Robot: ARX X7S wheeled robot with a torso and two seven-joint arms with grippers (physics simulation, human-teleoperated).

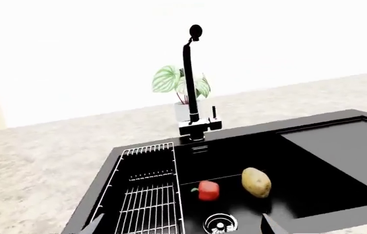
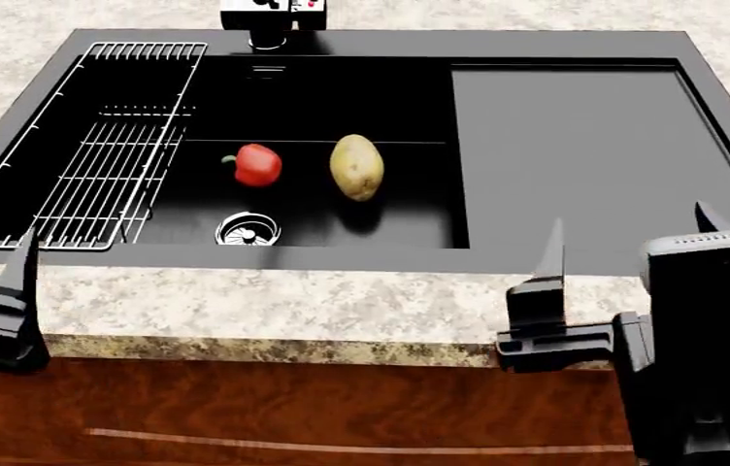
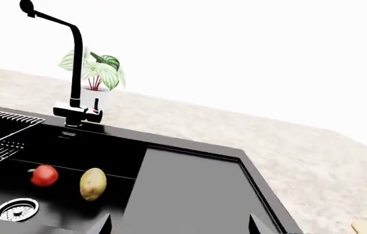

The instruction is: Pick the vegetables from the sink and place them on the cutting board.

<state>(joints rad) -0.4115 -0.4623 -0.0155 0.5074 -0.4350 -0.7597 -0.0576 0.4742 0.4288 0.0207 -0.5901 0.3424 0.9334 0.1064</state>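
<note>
Bell pepper [image 2: 256, 164] & potato [image 2: 356, 166] lie side by side in sink [image 2: 339, 257] basin. Potato's long axis runs front-back. Both well ahead of left gripper [image 2: 3, 320] & right gripper [image 2: 624, 262], between the 2; both released, empty.

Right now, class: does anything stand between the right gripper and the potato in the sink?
Nothing visible does. The right gripper hovers open above the front counter edge, and the potato lies bare on the sink floor, apart from the red pepper. Only the sink's front wall lies between, so the gripper must come down from above.
</note>
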